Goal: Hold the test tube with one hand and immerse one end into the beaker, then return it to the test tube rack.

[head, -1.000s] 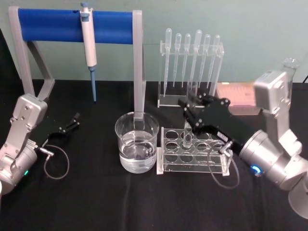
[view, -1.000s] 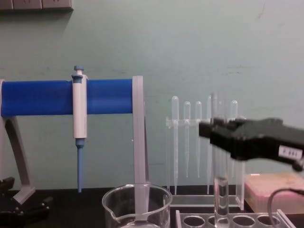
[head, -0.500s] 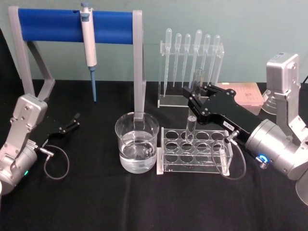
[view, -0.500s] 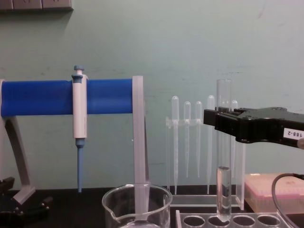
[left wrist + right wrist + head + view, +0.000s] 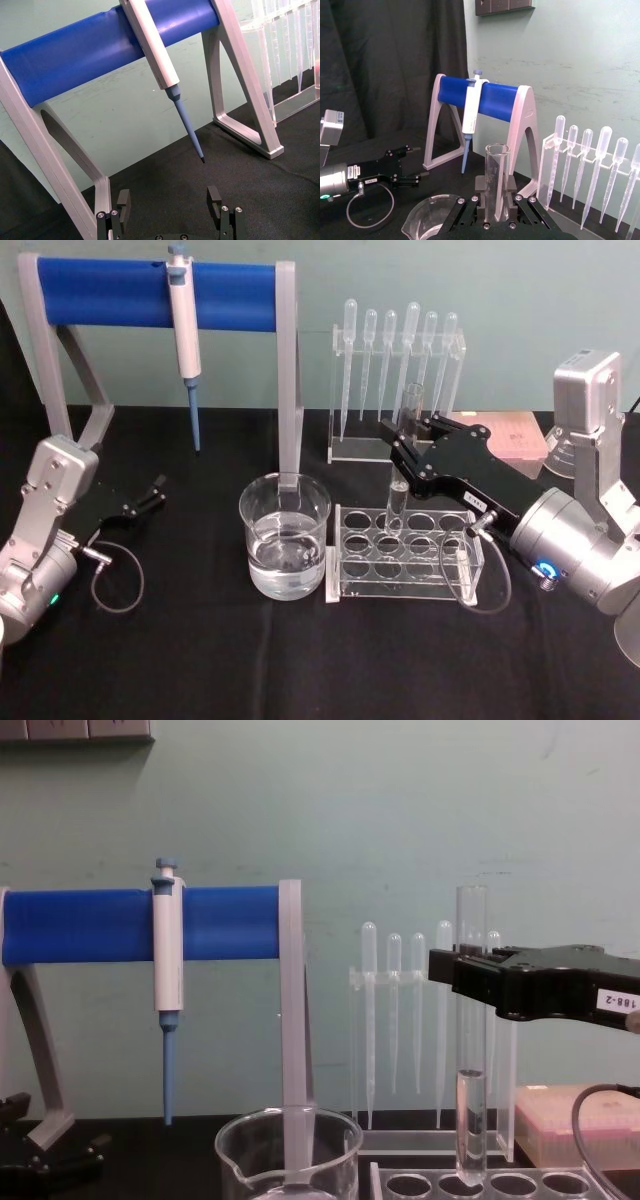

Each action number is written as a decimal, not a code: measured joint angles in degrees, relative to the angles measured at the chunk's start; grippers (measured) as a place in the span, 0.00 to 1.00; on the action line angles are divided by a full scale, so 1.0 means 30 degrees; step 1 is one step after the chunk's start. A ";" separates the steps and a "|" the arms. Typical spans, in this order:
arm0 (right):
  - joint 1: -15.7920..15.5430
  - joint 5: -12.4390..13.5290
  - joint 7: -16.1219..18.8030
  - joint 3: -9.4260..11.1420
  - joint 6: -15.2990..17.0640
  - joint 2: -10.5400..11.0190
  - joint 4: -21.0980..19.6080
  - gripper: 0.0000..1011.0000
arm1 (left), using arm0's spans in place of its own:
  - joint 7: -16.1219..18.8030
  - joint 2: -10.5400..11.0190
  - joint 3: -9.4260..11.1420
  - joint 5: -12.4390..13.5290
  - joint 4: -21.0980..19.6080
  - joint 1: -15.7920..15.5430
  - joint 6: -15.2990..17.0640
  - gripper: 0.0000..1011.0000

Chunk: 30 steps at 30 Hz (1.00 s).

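Where right end effector (image 5: 402, 445) closes, test tube (image 5: 396, 500) stands.

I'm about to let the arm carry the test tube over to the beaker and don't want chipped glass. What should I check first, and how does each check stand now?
1. Grip: the right gripper is shut on the test tube, clamped on its upper part. Ok.
2. Tube upright: vertical in the chest view. Ok.
3. Tube clear of the test tube rack: its round end sits level with a hole's rim. Not ok; it probably needs more lift.
4. Beaker ready: upright beside the rack, on the robot's left of it, part filled with clear liquid. Ok.
5. Left gripper out of the way: open, parked far left. Ok.
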 joint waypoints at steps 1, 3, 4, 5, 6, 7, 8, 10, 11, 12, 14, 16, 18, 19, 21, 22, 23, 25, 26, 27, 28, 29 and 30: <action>-0.0002 -0.0002 -0.0001 0.0001 -0.0003 -0.0003 -0.0003 0.22 | -0.0001 0.0000 0.0000 0.0000 0.0000 0.0000 0.0000 0.99; -0.0005 -0.0005 -0.0001 0.0002 -0.0006 -0.0005 -0.0005 0.22 | 0.0000 0.0000 0.0001 0.0000 0.0000 0.0000 -0.0001 0.99; -0.0007 -0.0006 -0.0001 0.0002 -0.0008 -0.0006 -0.0006 0.22 | -0.0001 0.0000 0.0000 -0.0001 0.0000 0.0001 -0.0001 0.99; -0.0007 -0.0007 -0.0001 0.0001 -0.0008 -0.0007 -0.0008 0.22 | -0.0001 0.0000 0.0000 0.0000 0.0000 0.0000 0.0000 0.99; -0.0010 -0.0010 -0.0002 0.0002 -0.0010 -0.0010 -0.0012 0.22 | -0.0001 0.0000 0.0000 0.0000 0.0000 0.0000 0.0000 0.99; -0.0012 -0.0012 -0.0002 0.0002 -0.0012 -0.0010 -0.0015 0.22 | 0.0000 0.0000 -0.0001 0.0000 0.0000 0.0000 -0.0001 0.99; -0.0013 -0.0015 -0.0003 0.0002 -0.0014 -0.0011 -0.0015 0.22 | 0.0000 0.0000 0.0000 0.0000 0.0000 0.0000 0.0000 0.99; -0.0014 -0.0018 -0.0004 0.0002 -0.0016 -0.0011 -0.0016 0.22 | 0.0000 0.0000 0.0000 0.0000 0.0000 0.0000 -0.0001 0.99; -0.0017 -0.0020 -0.0004 0.0002 -0.0019 -0.0011 -0.0017 0.22 | -0.0001 0.0000 -0.0001 0.0000 0.0000 0.0001 0.0000 0.99; -0.0017 -0.0021 -0.0005 0.0002 -0.0020 -0.0011 -0.0017 0.22 | 0.0000 0.0000 0.0000 0.0000 0.0000 0.0000 0.0000 0.99; -0.0017 -0.0025 -0.0007 0.0003 -0.0022 -0.0012 -0.0016 0.22 | -0.0001 0.0000 -0.0001 0.0000 0.0000 0.0000 0.0000 0.99; -0.0017 -0.0029 -0.0008 0.0002 -0.0023 -0.0011 -0.0016 0.22 | 0.0000 0.0001 -0.0001 0.0000 0.0000 0.0000 -0.0001 0.99; -0.0018 -0.0033 -0.0011 0.0003 -0.0023 -0.0012 -0.0017 0.22 | 0.0000 0.0000 -0.0001 -0.0001 0.0000 0.0000 0.0000 0.99; -0.0017 -0.0034 -0.0012 0.0002 -0.0023 -0.0011 -0.0016 0.22 | 0.0000 0.0000 0.0001 0.0000 0.0000 0.0000 -0.0001 0.99; -0.0017 -0.0035 -0.0013 0.0003 -0.0023 -0.0011 -0.0016 0.22 | -0.0001 0.0000 -0.0001 0.0000 0.0000 0.0001 -0.0001 0.99; -0.0017 -0.0034 -0.0014 0.0003 -0.0023 -0.0012 -0.0016 0.22 | -0.0001 0.0000 -0.0001 0.0000 0.0000 -0.0001 0.0000 0.99; -0.0016 -0.0035 -0.0015 0.0003 -0.0023 -0.0012 -0.0016 0.22 | 0.0000 0.0000 0.0001 0.0000 0.0000 0.0000 -0.0001 0.99; -0.0017 -0.0035 -0.0017 0.0003 -0.0023 -0.0012 -0.0017 0.22 | 0.0000 0.0000 -0.0001 -0.0001 0.0000 0.0001 -0.0001 0.99; -0.0018 -0.0035 -0.0018 0.0003 -0.0023 -0.0012 -0.0016 0.22 | 0.0000 0.0000 -0.0001 0.0001 0.0000 0.0000 -0.0001 0.99; -0.0018 -0.0035 -0.0020 0.0003 -0.0023 -0.0011 -0.0016 0.22 | 0.0000 0.0000 0.0000 0.0000 0.0000 0.0000 0.0000 0.99; -0.0017 -0.0035 -0.0021 0.0003 -0.0023 -0.0012 -0.0017 0.22 | 0.0000 0.0000 0.0000 0.0000 0.0000 -0.0001 -0.0001 0.99; -0.0017 -0.0035 -0.0022 0.0003 -0.0023 -0.0012 -0.0016 0.22 | -0.0001 0.0000 0.0000 0.0001 0.0000 0.0000 0.0000 0.99; -0.0017 -0.0035 -0.0023 0.0003 -0.0023 -0.0012 -0.0017 0.22 | -0.0001 0.0001 0.0000 -0.0001 0.0000 -0.0001 -0.0001 0.99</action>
